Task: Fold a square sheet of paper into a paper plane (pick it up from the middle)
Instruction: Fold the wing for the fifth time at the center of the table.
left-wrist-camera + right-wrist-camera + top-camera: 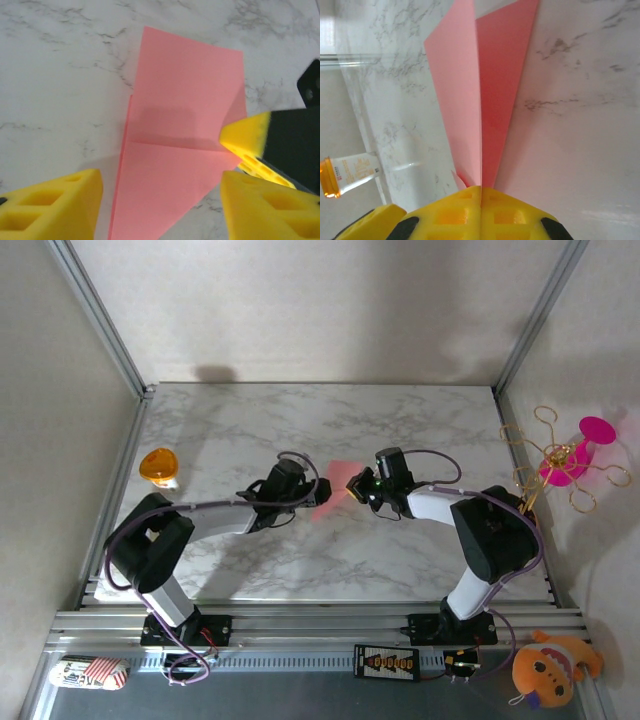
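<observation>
The salmon-pink sheet of paper [336, 486] is folded into a pointed wedge with a crease across it and sits mid-table between both grippers. In the left wrist view the paper [180, 150] is held up off the marble at its right corner. My left gripper [160, 215] is open over its narrow end, with one yellow finger [50, 210] on each side and neither touching it. My right gripper [481, 192] is shut on the paper's [480, 90] corner, where two layers meet at a fold. Its yellow fingertip [245, 135] pinches the paper's right corner. From above, the left gripper [312, 496] and the right gripper [352, 490] nearly meet.
A white bottle with an orange cap stands at the table's left edge. A magenta flower-like toy [570, 460] hangs off the right side, and an orange plush [545, 668] lies below the front rail. Bare marble table [400, 420] stretches behind the arms.
</observation>
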Available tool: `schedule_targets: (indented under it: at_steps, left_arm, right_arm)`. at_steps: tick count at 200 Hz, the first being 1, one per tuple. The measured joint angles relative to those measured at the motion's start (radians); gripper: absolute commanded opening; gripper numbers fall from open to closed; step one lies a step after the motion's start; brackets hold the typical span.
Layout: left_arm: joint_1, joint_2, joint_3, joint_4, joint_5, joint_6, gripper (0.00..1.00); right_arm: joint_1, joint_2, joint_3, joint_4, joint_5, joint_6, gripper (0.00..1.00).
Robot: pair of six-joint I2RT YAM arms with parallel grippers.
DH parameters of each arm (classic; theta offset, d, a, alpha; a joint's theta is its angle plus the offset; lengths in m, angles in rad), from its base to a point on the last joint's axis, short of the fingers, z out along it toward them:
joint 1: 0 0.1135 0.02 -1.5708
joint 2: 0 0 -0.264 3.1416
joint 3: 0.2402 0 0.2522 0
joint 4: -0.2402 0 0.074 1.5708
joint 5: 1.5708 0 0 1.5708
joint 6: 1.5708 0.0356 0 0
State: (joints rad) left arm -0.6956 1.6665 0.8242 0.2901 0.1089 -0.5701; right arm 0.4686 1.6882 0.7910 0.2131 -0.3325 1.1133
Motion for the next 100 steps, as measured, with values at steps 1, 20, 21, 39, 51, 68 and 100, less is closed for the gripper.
schedule_targets:
  at_steps: [1,20,21,39,51,68,100]
  left_arm:
    - [-0.005,-0.001,-0.004,0.006,-0.003,0.016,0.79]
    - [-0.053,-0.013,-0.07,0.087,-0.05,0.111,0.87]
    - [-0.055,-0.013,-0.072,0.09,-0.051,0.117,0.87]
    - [-0.088,-0.016,-0.131,0.161,-0.098,0.209,0.89]
    - [-0.103,-0.016,-0.159,0.204,-0.136,0.269,0.89]
    - [-0.118,-0.016,-0.185,0.256,-0.176,0.346,0.88]
    - [-0.142,0.005,-0.186,0.338,-0.185,0.492,0.85]
  right_arm:
    - [0.0,0.0,0.0,-0.001,0.0,0.0,0.01]
    - [-0.002,0.0,0.001,-0.033,0.009,0.02,0.01]
    - [-0.002,0.0,0.001,-0.035,0.009,0.022,0.01]
    - [-0.002,0.0,0.004,-0.059,0.019,0.041,0.02]
    - [-0.002,0.0,0.011,-0.076,0.02,0.055,0.03]
    - [-0.003,0.0,0.021,-0.09,0.019,0.07,0.04]
    - [-0.005,0.0,0.036,-0.115,0.018,0.101,0.04]
